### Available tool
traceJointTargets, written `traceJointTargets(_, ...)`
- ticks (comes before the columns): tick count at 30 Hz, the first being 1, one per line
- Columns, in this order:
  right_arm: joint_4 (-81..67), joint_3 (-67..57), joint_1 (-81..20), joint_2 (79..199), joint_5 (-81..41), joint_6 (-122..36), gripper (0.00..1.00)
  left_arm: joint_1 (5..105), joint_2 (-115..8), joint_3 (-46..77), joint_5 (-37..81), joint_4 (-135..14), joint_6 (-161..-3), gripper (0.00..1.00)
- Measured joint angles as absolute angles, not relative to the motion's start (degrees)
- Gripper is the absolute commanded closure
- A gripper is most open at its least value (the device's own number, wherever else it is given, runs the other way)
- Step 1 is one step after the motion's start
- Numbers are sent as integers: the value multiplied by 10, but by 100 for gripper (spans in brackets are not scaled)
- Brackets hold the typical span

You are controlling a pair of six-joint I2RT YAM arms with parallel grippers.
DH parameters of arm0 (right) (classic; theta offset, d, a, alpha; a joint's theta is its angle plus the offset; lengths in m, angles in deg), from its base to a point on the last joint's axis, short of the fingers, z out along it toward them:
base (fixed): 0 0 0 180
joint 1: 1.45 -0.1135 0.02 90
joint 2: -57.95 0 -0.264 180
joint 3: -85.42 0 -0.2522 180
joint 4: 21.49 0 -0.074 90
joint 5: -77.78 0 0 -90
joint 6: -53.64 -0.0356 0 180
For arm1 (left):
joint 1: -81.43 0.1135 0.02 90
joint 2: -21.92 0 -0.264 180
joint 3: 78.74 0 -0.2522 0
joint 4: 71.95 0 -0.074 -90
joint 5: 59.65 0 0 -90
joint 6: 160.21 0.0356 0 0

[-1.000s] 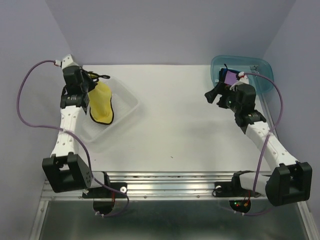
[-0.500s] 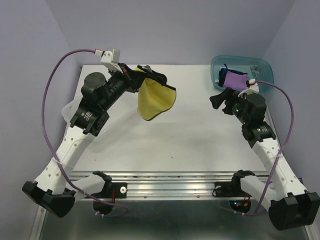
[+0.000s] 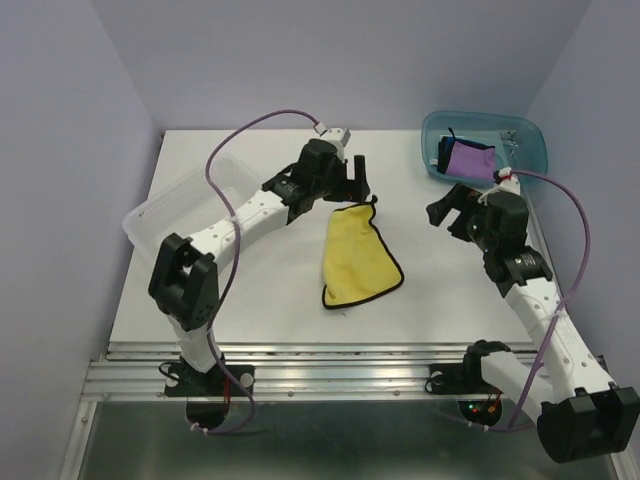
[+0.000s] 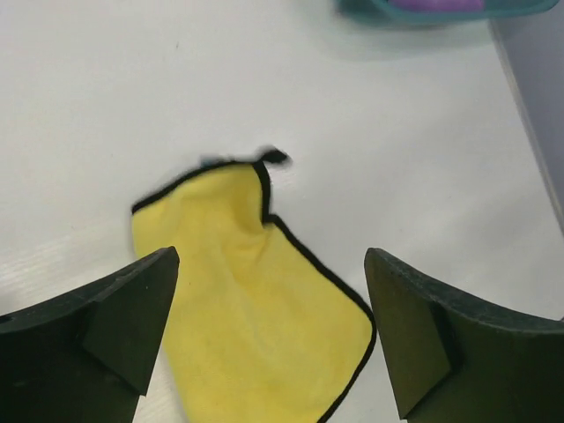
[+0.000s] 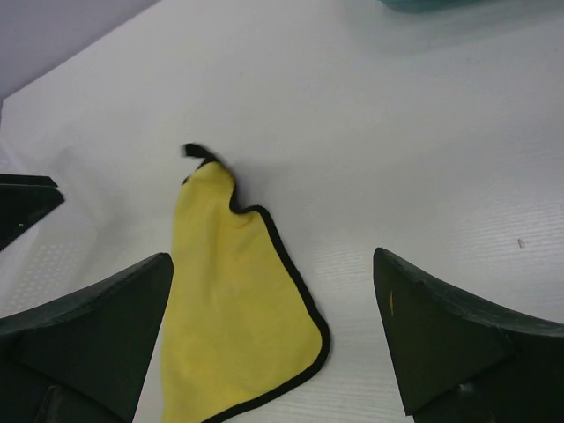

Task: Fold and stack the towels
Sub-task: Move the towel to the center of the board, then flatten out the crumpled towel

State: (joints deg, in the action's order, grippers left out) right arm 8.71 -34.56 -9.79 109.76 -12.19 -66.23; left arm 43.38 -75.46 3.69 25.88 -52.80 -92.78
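Released since the earlier frame, the yellow towel now lies mid-table instead of hanging from the left gripper. At the table's left edge sits the clear basket. The left gripper's jaws stand wide apart over the towel's far corner, and bare surface rings its black edging. The right gripper, jaws also apart, hovers near the teal tray, which holds the purple-faced towel.

The yellow towel with black edging lies spread on the white table, seen between the wide-apart fingers of the right gripper.
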Motion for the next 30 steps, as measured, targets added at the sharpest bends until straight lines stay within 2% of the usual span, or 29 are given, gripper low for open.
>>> traceJointTargets(3,89,-346,-98,1113,-120,-662,0,419,-802,20,278,-486,-919,1)
traceJointTargets(7,91,-345,-98,1156,-128,-657,0,406,-778,40,307,-465,-918,1)
traceJointTargets(14,116,-349,-102,1234,-161,-645,0,401,-533,286,352,-504,-985,1)
traceJointTargets(21,144,-349,-204,1287,-112,-641,0,376,-423,526,347,-505,-1099,1)
traceJointTargets(24,159,-349,-242,1318,-83,-642,0,364,-403,580,337,-504,-1137,1)
traceJointTargets(28,165,-348,-285,1354,-40,-643,4,351,-397,593,334,-516,-1168,1)
traceJointTargets(29,166,-348,-301,1370,-29,-644,11,349,-397,593,334,-523,-1174,1)
traceJointTargets(30,168,-347,-315,1386,-19,-645,13,349,-397,593,334,-526,-1176,1)
